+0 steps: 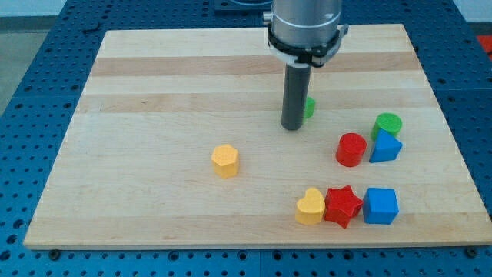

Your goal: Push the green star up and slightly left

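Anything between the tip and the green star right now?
Nothing: in the camera view my tip sits right against the green star, mostly hiding it.

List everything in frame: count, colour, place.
green star: 1, green, mostly hidden behind the rod, upper middle
green cylinder: 1, green, right side
red cylinder: 1, red, left of the blue wedge
blue wedge: 1, blue, just below the green cylinder
yellow hexagon: 1, yellow, alone at centre-left
yellow heart: 1, yellow, bottom row, left end
red star: 1, red, bottom row, middle
blue cube: 1, blue, bottom row, right end
wooden board: 1, light wood, fills the view
my tip: 1, dark rod, at the green star's left edge
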`<state>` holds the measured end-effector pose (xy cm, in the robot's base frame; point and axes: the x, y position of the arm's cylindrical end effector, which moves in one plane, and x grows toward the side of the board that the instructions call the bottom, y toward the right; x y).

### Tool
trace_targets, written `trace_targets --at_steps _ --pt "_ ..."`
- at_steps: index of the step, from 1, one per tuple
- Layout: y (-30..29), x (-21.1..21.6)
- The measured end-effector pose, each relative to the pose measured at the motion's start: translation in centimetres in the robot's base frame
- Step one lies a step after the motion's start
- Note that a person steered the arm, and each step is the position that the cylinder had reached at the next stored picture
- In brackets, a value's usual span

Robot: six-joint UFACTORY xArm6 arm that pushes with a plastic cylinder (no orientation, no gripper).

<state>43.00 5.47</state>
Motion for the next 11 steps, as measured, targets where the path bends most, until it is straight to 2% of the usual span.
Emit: trace_targets --at_steps 2,3,4,6,7,8,11 --pt "1.6 4.2" --pt "2.5 2.7" --pt "2.5 -0.8" --pt "-2.3 -9.2" --pt "-5.3 -11.4" --pt "-5.8 -13.8" --pt "-8.7 -12.1"
